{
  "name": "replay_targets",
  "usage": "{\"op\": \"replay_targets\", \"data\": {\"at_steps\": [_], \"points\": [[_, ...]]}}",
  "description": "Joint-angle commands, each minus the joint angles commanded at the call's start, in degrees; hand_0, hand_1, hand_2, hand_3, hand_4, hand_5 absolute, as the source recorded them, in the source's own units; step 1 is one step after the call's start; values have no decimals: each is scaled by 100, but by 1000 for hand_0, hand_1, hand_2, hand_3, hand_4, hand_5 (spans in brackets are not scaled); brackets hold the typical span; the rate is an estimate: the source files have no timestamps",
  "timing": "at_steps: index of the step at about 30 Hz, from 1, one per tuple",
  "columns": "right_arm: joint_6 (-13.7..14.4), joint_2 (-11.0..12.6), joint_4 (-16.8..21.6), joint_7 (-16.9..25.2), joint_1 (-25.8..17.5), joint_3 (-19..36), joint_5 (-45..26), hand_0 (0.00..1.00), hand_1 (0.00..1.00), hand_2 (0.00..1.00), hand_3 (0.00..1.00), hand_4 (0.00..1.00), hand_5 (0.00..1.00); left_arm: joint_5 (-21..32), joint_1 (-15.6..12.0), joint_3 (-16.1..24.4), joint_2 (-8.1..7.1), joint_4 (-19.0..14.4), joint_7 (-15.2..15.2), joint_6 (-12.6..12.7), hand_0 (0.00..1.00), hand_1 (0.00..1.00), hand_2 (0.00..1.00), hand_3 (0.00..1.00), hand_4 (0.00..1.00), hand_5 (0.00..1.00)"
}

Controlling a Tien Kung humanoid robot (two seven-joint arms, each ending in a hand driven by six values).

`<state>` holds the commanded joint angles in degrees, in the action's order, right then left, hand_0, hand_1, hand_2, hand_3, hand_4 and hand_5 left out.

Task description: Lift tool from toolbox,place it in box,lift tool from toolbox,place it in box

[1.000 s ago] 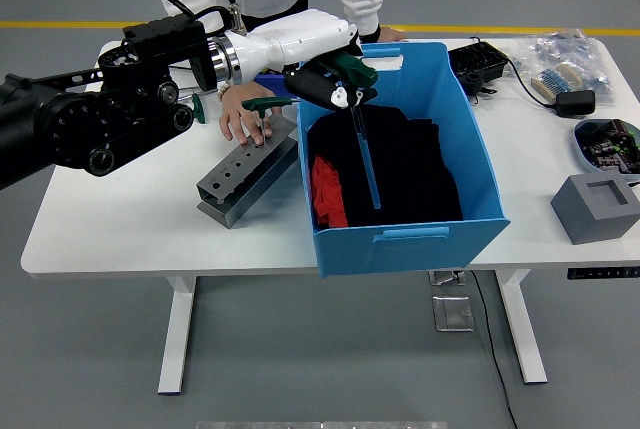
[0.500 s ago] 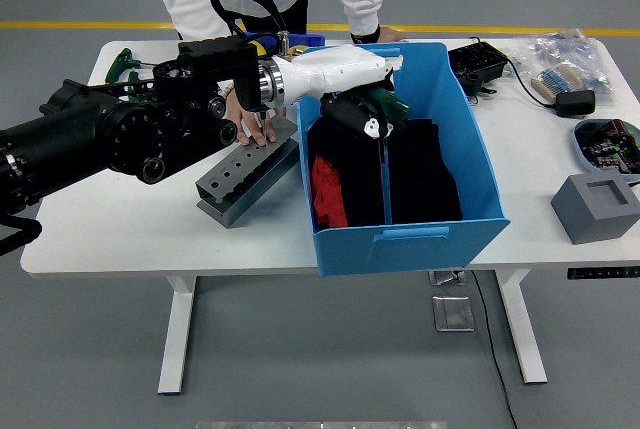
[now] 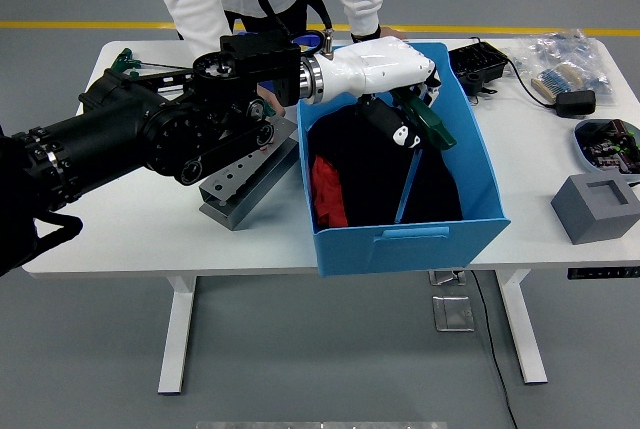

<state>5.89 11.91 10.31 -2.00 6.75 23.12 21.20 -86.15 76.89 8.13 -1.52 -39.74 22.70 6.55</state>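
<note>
**Left hand with tool over the blue box**

- Left hand: white-shelled, at the end of the black left arm reaching in from the left edge; fingers curled around the green handle of a tool, held above the interior of the box.
- Tool: green handle up by the hand, thin blue shaft slanting down and leftward, its tip low inside the box near the front wall (whether it touches the contents cannot be told).
- Blue box: open-topped, at the table's middle; dark and red items lie inside.
- Toolbox: grey metal block with a row of holes, just left of the box, partly covered by the arm.
- White table: carries all the above; a grey foam block sits near its right end.
- Person: white sleeves at the far edge, one hand resting on the table behind the box.
</note>
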Motion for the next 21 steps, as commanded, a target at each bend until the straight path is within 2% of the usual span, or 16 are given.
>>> {"op": "replay_targets", "data": {"at_steps": [3,4,6,13,15,16,21], "points": [[-2,10,0,-26,25,16,74,671,659,744,648,937,722,-44,59,179,25,190,64,155,521,560,638,635,938,483],[-4,13,0,-35,32,31,107,671,658,743,647,937,723,-37,72,217,32,228,77,178,570,612,699,719,976,492],[-9,19,3,-63,45,103,220,671,658,743,647,937,723,-35,101,306,52,298,95,201,570,612,699,719,976,492],[-14,17,0,-94,39,219,364,671,658,744,647,936,722,-86,137,470,45,251,129,243,576,624,715,738,989,482],[-10,12,0,-96,23,261,391,671,658,744,647,936,722,-163,121,475,-9,210,125,230,576,624,715,738,989,482],[-9,7,0,-99,16,284,397,671,658,741,646,936,721,-242,112,484,-34,200,117,216,556,604,676,707,998,478],[-5,-11,0,-103,-20,367,431,671,658,741,646,936,721,-1082,41,537,-318,204,99,145,556,604,676,707,998,478]]}}
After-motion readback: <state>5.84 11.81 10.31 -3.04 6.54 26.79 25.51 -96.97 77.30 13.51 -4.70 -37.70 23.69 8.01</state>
